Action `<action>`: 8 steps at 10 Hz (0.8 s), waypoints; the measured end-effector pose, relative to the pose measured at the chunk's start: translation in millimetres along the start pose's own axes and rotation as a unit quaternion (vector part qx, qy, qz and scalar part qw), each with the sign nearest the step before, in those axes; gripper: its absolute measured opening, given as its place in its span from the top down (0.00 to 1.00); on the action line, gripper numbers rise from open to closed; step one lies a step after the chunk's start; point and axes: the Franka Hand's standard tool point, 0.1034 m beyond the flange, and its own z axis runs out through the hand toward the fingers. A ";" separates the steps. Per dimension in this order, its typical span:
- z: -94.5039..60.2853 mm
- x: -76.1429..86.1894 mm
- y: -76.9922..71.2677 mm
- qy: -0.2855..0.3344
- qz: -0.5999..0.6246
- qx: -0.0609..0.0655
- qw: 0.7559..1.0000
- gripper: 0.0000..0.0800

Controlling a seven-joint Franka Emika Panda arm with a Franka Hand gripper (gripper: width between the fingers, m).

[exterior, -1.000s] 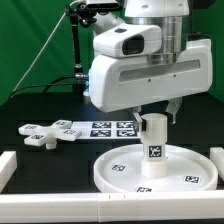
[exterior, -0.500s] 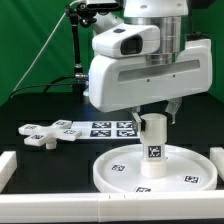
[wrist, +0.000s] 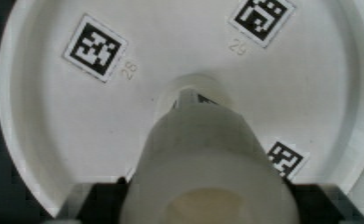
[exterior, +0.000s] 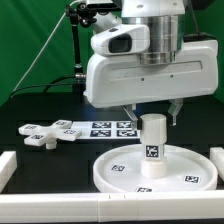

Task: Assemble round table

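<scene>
since the earlier frame the wrist housing has swung a little about its vertical axis, while the gripper (exterior: pixel 153 112) stays over the same spot and the parts below have not shifted. the short cylinder (exterior: pixel 153 145) stands upright at the centre of the round disc (exterior: pixel 115 172), its foot at the middle where the hub should be, though i cannot see the hub itself. in the wrist view the cylinder (wrist: pixel 193 150) fills the space between the dark pads, so i read the jaws as closed onto its upper end. i judge that a turning wrist over a leg held from above means the leg is being screwed down into the disc. gripping it at the top keeps the fingers off the disc face and lets the leg spin true.

the cross piece (exterior: pixel 40 134) lies flat on the black table (exterior: pixel 30 110), well apart toward the exterior view's left and just beside the end of the marker board (exterior: pixel 100 128). it waits as the foot, i judge. the disc sits near the front rail (exterior: pixel 60 210), and its raised rim rings the leg, so sideways room is small. straight up is the open way out, and leftward over the marker board is clear for reaching the cross piece.
</scene>
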 end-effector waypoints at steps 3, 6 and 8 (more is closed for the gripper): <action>0.3 0.2 -2.6 0.000 0.094 0.004 0.996 0.49; 1.1 -0.5 -5.0 -0.003 0.230 0.015 0.973 0.49; 1.5 -1.0 -7.0 -0.006 0.330 0.019 0.944 0.49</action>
